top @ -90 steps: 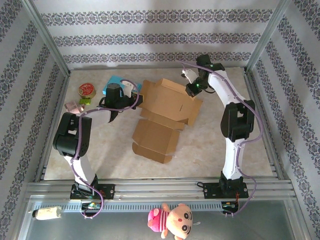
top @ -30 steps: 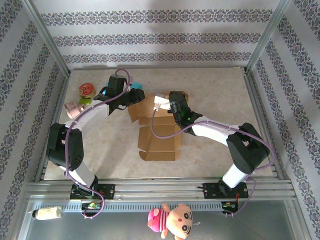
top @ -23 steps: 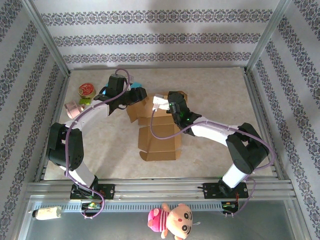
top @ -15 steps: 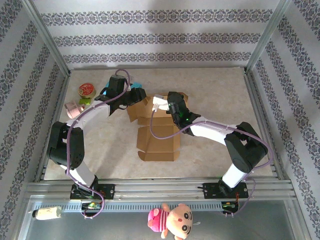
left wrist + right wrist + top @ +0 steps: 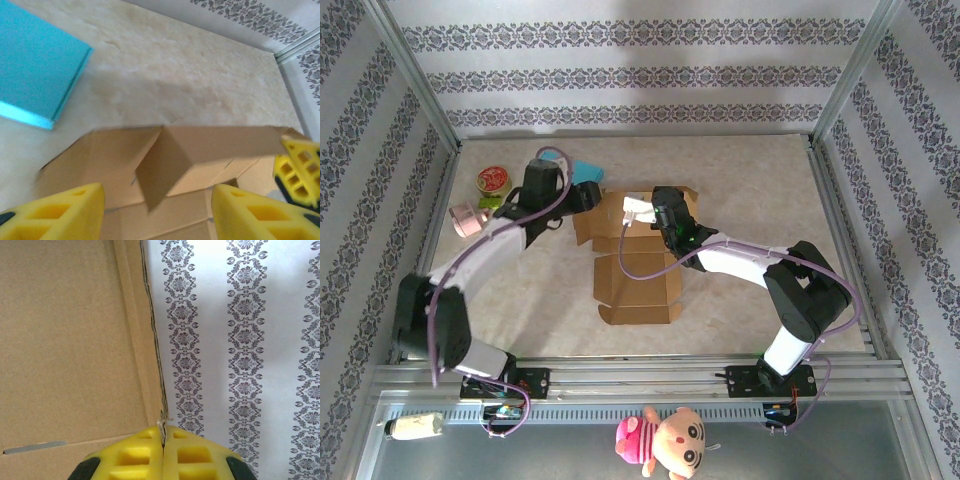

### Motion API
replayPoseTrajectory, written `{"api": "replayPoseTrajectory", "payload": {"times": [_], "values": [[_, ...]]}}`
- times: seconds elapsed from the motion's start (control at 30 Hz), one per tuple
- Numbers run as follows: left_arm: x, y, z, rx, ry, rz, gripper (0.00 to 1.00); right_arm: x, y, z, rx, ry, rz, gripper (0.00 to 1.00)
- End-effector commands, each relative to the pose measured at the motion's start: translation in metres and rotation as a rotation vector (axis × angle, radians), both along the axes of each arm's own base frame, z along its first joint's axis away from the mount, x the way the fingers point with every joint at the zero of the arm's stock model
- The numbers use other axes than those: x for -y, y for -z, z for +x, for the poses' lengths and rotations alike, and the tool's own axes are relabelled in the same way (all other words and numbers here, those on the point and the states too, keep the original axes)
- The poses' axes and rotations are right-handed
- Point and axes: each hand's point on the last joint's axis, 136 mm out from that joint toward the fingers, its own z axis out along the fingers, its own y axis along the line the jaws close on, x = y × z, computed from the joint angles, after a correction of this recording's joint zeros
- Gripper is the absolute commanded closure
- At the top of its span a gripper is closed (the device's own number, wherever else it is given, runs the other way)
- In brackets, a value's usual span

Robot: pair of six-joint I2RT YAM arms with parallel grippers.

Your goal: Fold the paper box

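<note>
**Right arm pinching a raised box wall, left arm standing open beside it**

The paper box (image 5: 638,270) is lying at the middle of the table (image 5: 760,170), its near panels flat and its far end partly raised. The right gripper (image 5: 163,433) is clamping the thin top edge of a raised cardboard wall (image 5: 65,340), its fingers pressed together on it. The left gripper (image 5: 157,196) is hovering just left of that far end, fingers spread with nothing between them, and the blue pad (image 5: 585,171) is lying just beyond it. To fold well here, the right arm should be holding the wall square rather than dragging the box. The left should be coming in low against the loose side flap (image 5: 165,172) and pushing along its crease. A sharp tug is likely to tear the pinched edge or slide the whole box.
</note>
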Motion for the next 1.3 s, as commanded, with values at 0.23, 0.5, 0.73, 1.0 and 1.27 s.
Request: {"api": "replayPoseTrajectory", "payload": {"times": [0.23,0.5,0.73,1.0,1.27], "values": [[0.000,0.076,-0.069,-0.098,0.063,0.221,0.59,0.004,-0.029,0.005,0.141,0.018,0.011,0.96],[0.031,0.126,-0.027,-0.194,0.159,0.252,0.52,0.001,-0.029,0.007,0.139,0.013,0.015,0.95],[0.031,0.158,0.010,-0.232,0.127,0.220,0.46,0.001,-0.027,0.004,0.129,0.012,0.019,0.95],[0.049,0.142,0.010,-0.218,0.196,0.115,0.58,0.000,-0.030,0.005,0.133,0.016,0.031,0.95],[0.080,0.131,0.004,-0.203,0.274,-0.105,0.71,0.001,-0.024,0.007,0.123,0.032,0.040,0.95]]}}
